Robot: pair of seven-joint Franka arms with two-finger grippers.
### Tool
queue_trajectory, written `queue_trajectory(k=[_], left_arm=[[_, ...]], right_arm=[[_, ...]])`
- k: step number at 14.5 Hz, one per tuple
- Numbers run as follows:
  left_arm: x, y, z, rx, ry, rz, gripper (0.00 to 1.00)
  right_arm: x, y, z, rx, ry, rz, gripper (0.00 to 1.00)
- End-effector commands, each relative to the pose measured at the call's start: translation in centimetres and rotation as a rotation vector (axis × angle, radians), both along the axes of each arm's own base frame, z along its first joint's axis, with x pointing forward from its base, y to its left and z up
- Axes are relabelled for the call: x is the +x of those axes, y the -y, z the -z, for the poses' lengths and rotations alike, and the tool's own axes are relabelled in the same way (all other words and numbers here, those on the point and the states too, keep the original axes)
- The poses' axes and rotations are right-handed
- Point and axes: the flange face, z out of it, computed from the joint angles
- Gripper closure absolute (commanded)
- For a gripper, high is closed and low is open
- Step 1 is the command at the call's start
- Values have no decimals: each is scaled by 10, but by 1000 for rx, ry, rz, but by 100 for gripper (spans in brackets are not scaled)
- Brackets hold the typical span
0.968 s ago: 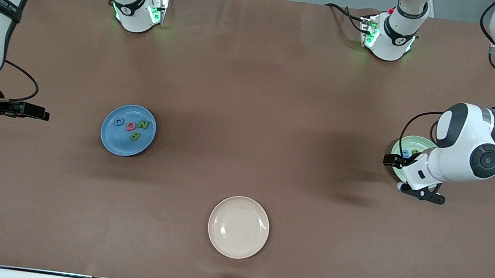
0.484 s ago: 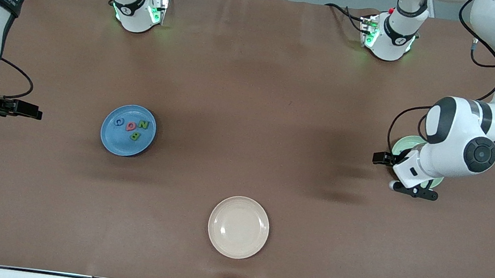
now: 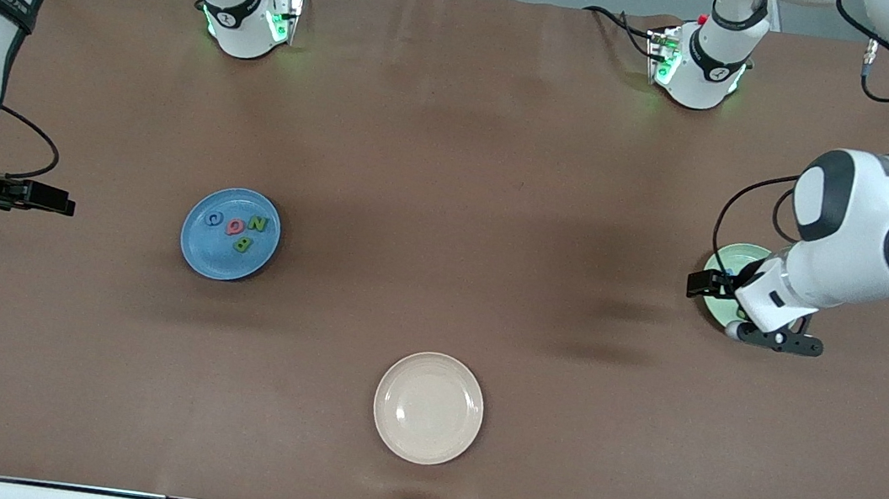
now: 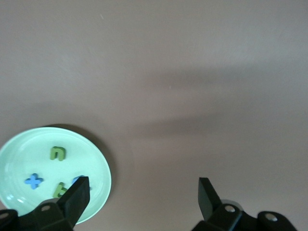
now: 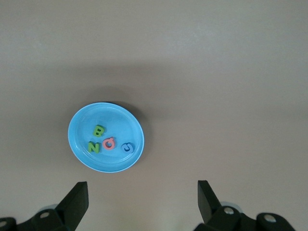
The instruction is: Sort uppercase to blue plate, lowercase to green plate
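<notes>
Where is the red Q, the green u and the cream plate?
red Q (image 5: 109, 143), right wrist view, on its ring.
green u (image 4: 58, 153), left wrist view, on its arch.
cream plate (image 3: 428, 408), front view, on its bare middle.

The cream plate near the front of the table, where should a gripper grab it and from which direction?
Probably by the rim. The cream plate lies flat, round and shallow, far too wide to span, and nothing is on it. I'd pinch the raised rim, one finger inside and one outside, coming down from above at a slight tilt. Any arc of the rim looks free; no other object stands beside it.
</notes>
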Motion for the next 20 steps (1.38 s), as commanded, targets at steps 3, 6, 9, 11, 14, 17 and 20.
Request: queue_trajectory(k=[3, 6, 9, 11, 14, 17, 20], left_arm=[[-17, -27, -77, -29, 100, -55, 1], [-34, -34, -118, -40, 81, -51, 1], [-37, -44, -164, -24, 72, -45, 1], [-39, -44, -187, 10, 69, -27, 1], [-42, -45, -209, 33, 71, -18, 1], [-45, -46, -236, 34, 84, -15, 1], [-50, -56, -251, 34, 86, -25, 1]], right_arm=[[1, -9, -2, -12, -2, -14, 0], [-1, -6, -2, -1, -12, 6, 0], [-4, -7, -8, 37, -19, 50, 0], [-11, -21, -27, -16, -11, 33, 0], [-27, -44, -56, -52, 9, 39, 0], [-56, -44, -79, -27, 27, 40, 0], [-71, -35, -97, -25, 58, 49, 0]])
